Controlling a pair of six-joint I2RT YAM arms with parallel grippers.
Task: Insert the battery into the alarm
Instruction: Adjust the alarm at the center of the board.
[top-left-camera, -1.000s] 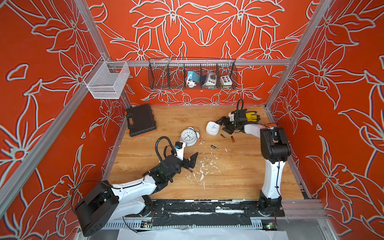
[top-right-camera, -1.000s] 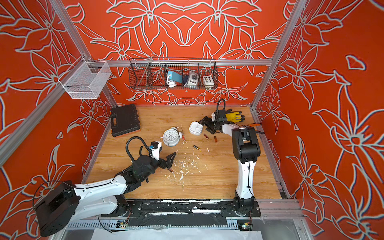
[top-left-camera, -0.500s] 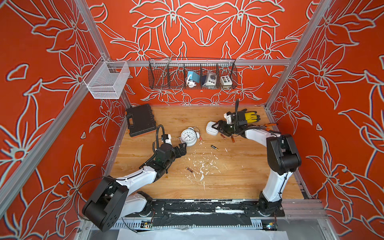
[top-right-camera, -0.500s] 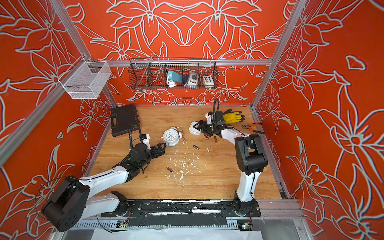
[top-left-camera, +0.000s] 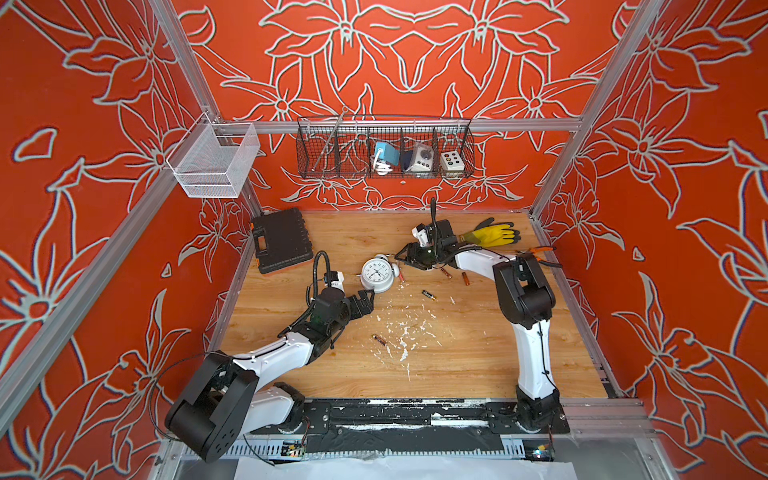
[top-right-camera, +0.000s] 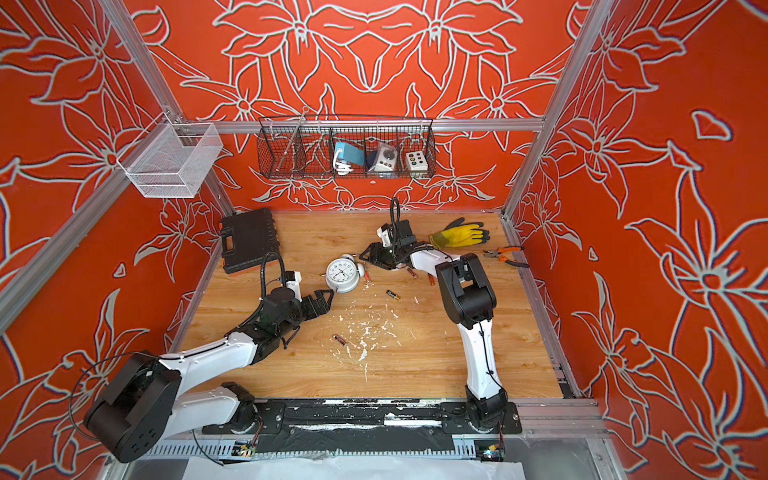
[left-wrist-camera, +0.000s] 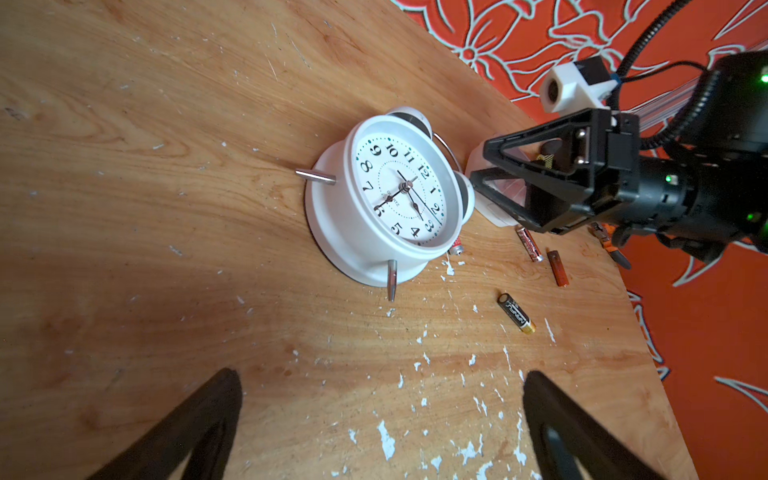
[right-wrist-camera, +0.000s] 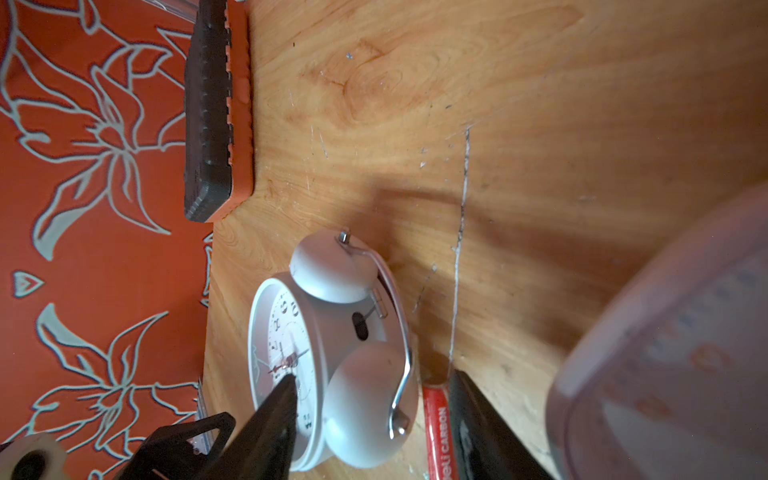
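The white twin-bell alarm (top-left-camera: 377, 272) (top-right-camera: 343, 274) lies face up at mid table. My right gripper (top-left-camera: 401, 255) (right-wrist-camera: 374, 378) reaches in at its bell side, open. The fingers (right-wrist-camera: 282, 399) straddle one bell and the rim, with a gap on one side. A red battery (right-wrist-camera: 439, 432) (top-left-camera: 401, 277) lies on the wood in that gap. My left gripper (top-left-camera: 365, 297) (left-wrist-camera: 382, 378) is wide open and holds nothing, just in front of the alarm (left-wrist-camera: 386, 199). Loose on the table are a black battery (left-wrist-camera: 516, 312) (top-left-camera: 429, 295) and two reddish batteries (left-wrist-camera: 528, 243) (left-wrist-camera: 557, 268).
Another battery (top-left-camera: 379, 340) lies among white flakes near the middle. A white round object (left-wrist-camera: 494, 208) sits under the right gripper. A black case (top-left-camera: 282, 240) is at the back left. A yellow glove (top-left-camera: 494, 233) and pliers (top-left-camera: 540, 253) are at the back right. Wire baskets (top-left-camera: 384, 149) hang on the wall.
The right gripper moved left from the white round object to the alarm, and its jaws narrowed. The left gripper swung from mid table to the alarm's front, still open.
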